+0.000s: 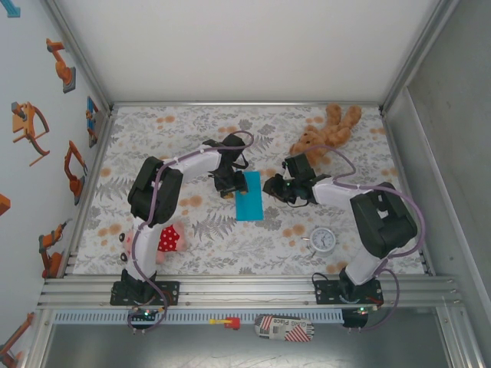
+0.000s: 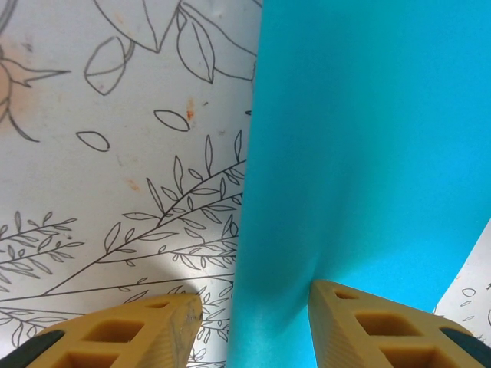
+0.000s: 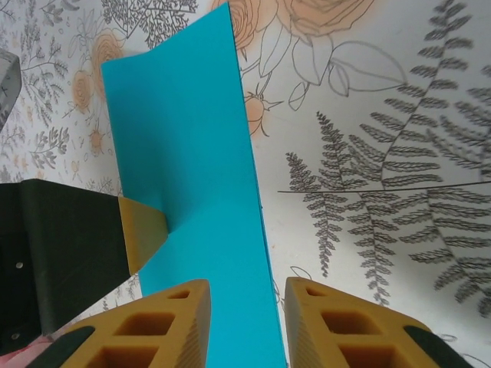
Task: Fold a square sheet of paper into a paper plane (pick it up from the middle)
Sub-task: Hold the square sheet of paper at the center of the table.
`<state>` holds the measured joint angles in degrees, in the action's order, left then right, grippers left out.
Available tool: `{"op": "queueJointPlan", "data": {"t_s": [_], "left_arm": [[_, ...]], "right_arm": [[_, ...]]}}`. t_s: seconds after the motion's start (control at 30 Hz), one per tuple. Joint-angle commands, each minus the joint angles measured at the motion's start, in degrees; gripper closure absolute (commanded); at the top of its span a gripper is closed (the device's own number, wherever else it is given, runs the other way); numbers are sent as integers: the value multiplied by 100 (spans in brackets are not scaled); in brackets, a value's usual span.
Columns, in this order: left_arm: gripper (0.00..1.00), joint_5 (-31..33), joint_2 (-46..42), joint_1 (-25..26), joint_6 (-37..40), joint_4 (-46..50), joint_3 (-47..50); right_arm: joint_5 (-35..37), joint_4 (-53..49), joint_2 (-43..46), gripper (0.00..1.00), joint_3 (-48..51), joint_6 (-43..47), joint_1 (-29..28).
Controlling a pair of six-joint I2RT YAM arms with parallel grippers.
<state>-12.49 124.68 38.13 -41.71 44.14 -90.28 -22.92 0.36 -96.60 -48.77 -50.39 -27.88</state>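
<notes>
The square sheet of paper (image 1: 249, 198) lies flat near the middle of the counter (image 1: 176, 130). It shows as a narrow strip running from 12 to 6 o'clock, so it looks folded in half lengthwise. The brown teddy bear (image 1: 326, 132) sits well apart at its 1 o'clock and the small white clock (image 1: 323, 240) at its 4 o'clock. The paper should handle as nearly weightless, limp and easily creased: it will probably slide on the patterned counter if pushed, and a hard pinch would leave a mark. The safest hold is likely a light pinch near the middle of a long edge, with the other gripper pinning the sheet so it cannot skate. The left gripper (image 1: 229, 186) stands at the strip's 10 o'clock with its jaws apart. In the left wrist view the paper's long edge runs up between the two fingers (image 2: 360, 322), and one tip rests against the blue surface, which dimples there; nothing is clamped. The right gripper (image 1: 274, 188) sits at the strip's 3 o'clock, jaws likewise apart, hovering just short of the opposite long edge. Both arms reach in from the counter's 6 o'clock edge with elbows raised and folded outward, forearms converging and wrists pitched down toward the counter.
</notes>
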Motion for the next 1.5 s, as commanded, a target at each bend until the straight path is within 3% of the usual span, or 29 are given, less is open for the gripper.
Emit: {"op": "queueJointPlan", "data": {"t_s": [0.0,0.6,1.03,1.2,1.47], "left_arm": [[54,230,1716,205,41,-387,713],[54,188,1666,212,14,-390,753],[54,209,1522,211,32,-373,793],[53,69,838,211,0,-209,753],[51,543,-524,162,29,229,-123]], "right_arm": [[-358,334,-131,72,26,-29,-42],[-1021,457,-1108,94,-681,14,-187],[-746,32,-1524,98,-490,301,-183],[-526,-225,-1661,99,-406,398,-183],[-195,-827,-1759,100,-571,545,-183]]}}
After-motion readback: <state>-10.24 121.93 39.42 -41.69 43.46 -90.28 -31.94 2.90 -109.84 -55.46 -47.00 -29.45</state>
